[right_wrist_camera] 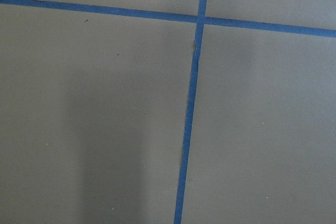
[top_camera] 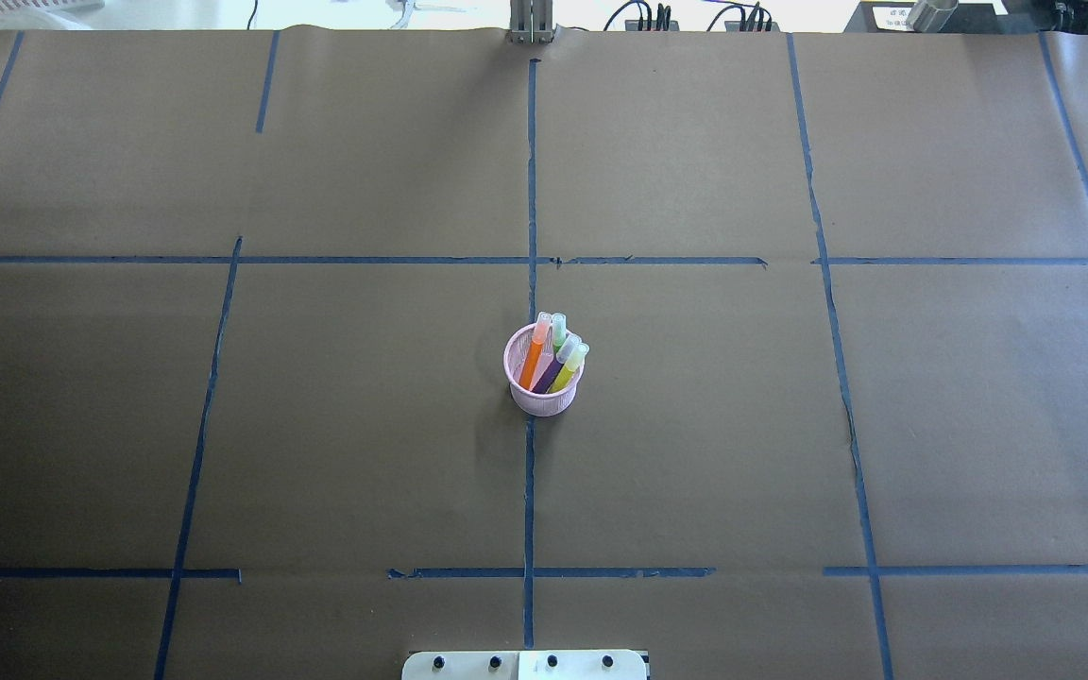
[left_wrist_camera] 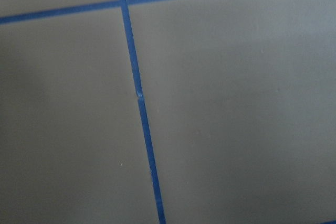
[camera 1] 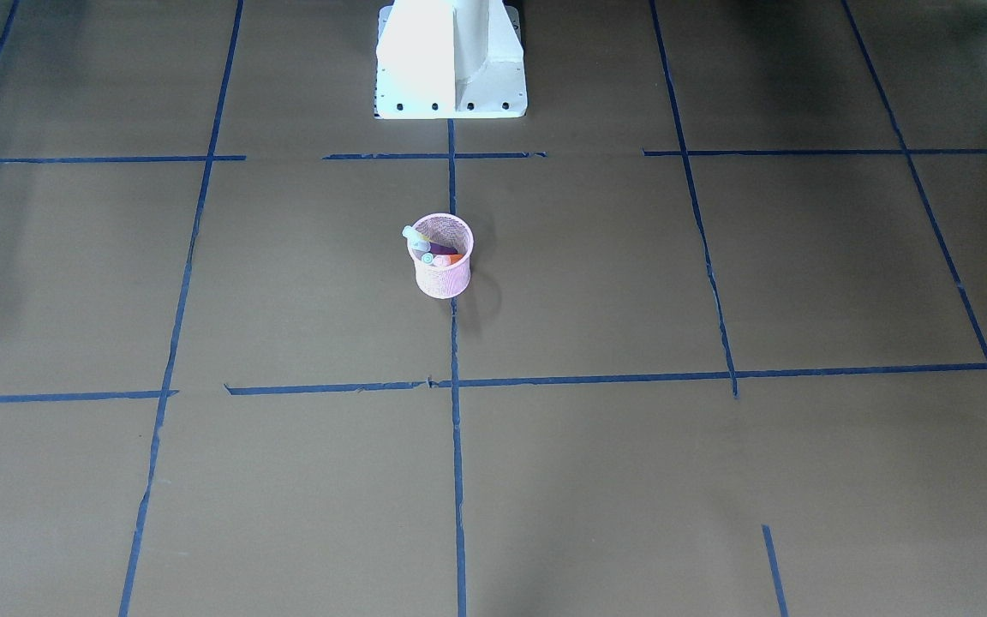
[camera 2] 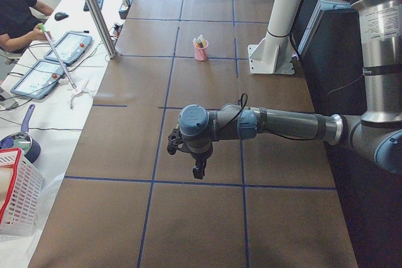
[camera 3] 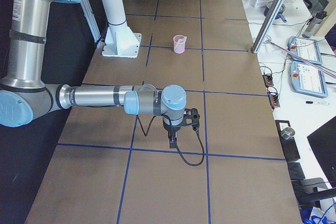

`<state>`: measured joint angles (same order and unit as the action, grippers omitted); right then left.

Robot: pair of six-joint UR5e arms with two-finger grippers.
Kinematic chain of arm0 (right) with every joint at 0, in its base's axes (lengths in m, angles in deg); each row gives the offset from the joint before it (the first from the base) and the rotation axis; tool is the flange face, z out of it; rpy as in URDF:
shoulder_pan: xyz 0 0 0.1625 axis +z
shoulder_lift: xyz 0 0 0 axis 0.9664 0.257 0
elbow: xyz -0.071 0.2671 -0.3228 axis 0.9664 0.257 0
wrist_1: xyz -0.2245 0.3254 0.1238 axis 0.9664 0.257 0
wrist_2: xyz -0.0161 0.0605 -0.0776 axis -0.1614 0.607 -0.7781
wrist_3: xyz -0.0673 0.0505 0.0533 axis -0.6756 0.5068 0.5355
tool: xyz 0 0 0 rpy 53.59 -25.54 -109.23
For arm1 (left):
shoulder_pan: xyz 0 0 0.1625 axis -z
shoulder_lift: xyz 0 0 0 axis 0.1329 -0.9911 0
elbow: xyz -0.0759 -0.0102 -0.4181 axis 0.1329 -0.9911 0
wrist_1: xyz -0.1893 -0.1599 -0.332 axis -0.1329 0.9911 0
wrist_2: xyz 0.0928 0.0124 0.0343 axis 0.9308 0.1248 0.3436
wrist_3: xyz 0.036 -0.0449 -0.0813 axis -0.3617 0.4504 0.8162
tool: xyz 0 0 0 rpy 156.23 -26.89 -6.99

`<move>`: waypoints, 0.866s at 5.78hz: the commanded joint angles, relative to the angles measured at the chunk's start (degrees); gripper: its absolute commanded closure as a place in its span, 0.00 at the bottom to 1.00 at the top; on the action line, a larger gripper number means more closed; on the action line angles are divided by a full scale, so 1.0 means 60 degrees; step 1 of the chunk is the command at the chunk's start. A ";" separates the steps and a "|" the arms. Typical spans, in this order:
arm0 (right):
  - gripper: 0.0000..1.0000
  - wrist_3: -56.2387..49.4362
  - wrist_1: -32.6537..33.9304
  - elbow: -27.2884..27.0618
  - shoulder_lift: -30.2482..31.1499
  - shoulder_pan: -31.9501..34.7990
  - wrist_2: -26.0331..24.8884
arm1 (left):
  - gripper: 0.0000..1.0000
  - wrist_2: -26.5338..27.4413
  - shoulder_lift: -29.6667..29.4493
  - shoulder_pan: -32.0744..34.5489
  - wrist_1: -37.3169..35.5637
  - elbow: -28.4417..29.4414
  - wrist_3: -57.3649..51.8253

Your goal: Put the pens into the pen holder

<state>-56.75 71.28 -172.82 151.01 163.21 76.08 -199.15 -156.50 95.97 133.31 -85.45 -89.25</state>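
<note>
The pink mesh pen holder (top_camera: 544, 378) stands upright at the table's centre on a blue tape line, also visible as the pen holder (camera 1: 442, 257), (camera 2: 201, 49), (camera 3: 179, 44). Inside it lean the orange pen (top_camera: 535, 357), the purple pen (top_camera: 552, 371) and the green pen (top_camera: 570, 366), pale caps up and sticking over the rim. The left gripper (camera 2: 200, 171) hangs over bare paper far from the holder, seen only from the side; I cannot tell its state. The right gripper (camera 3: 172, 141) likewise hangs over bare paper, state unclear. Both wrist views hold only paper and tape.
The white robot base (camera 1: 451, 64) stands behind the holder. A metal post (camera 2: 94, 10) rises at the table's far edge. A person (camera 2: 16, 10) sits at a side desk with tablets. A white basket (camera 2: 16, 199) sits off the table's end.
</note>
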 commanded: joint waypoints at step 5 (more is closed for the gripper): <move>0.00 0.0045 -0.0065 0.0127 0.0033 0.0009 -0.0045 | 0.00 0.1312 -0.0049 0.0278 -0.0147 -0.0389 0.1061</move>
<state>-56.41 70.96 -172.08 151.18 163.26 75.82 -195.24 -156.54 97.62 132.59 -86.60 -83.64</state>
